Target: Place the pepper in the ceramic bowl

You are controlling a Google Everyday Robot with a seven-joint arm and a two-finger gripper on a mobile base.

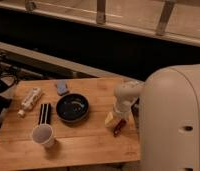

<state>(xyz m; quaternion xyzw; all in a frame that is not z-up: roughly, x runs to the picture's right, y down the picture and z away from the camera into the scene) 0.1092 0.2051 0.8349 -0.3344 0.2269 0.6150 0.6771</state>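
Note:
The dark red pepper [119,126] lies on the wooden table [88,142] near its right edge. The black ceramic bowl [72,107] sits at the table's middle, left of the pepper, apart from it. My gripper [113,118] hangs at the end of the white arm, right above the pepper's upper end, with a pale yellowish tip next to the pepper. My large white body [175,125] fills the right side and hides the table's right edge.
A white paper cup [43,135] stands at the front left. A black striped flat object [44,113] lies left of the bowl. A white bottle [29,100] lies at the far left and a small blue-grey object [61,88] behind the bowl. A dark counter runs behind the table.

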